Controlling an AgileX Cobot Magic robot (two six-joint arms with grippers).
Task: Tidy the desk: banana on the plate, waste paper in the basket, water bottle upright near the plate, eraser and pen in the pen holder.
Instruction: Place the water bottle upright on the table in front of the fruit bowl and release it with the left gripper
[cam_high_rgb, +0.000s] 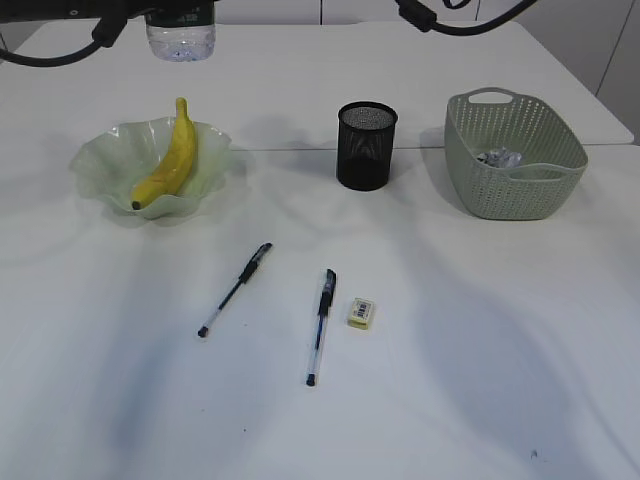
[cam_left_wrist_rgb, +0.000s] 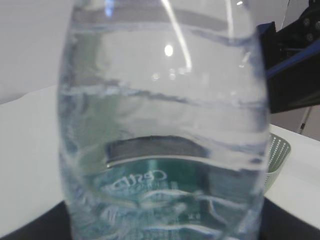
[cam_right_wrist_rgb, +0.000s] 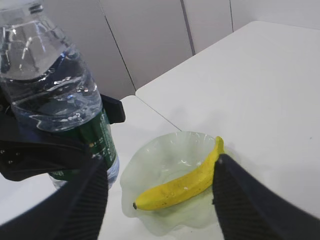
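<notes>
A clear water bottle (cam_high_rgb: 180, 40) with a green label (cam_right_wrist_rgb: 95, 135) hangs high over the back of the table, roughly upright, and my left gripper (cam_high_rgb: 180, 14) is shut on it. It fills the left wrist view (cam_left_wrist_rgb: 165, 125), hiding the fingers. The banana (cam_high_rgb: 172, 160) lies in the pale green wavy plate (cam_high_rgb: 100, 160). My right gripper (cam_right_wrist_rgb: 160, 200) hovers open high up to the right of that plate (cam_right_wrist_rgb: 165, 150), holding nothing. Crumpled waste paper (cam_high_rgb: 500, 158) sits in the green basket (cam_high_rgb: 520, 195). Two pens (cam_high_rgb: 235, 290) (cam_high_rgb: 320, 325) and a yellow eraser (cam_high_rgb: 361, 313) lie on the table in front of the black mesh pen holder (cam_high_rgb: 366, 150).
The white table (cam_high_rgb: 480, 380) has a seam running behind the plate and holder. The basket (cam_left_wrist_rgb: 277, 160) shows at the right edge of the left wrist view. Both arms' cables cross the top of the exterior view.
</notes>
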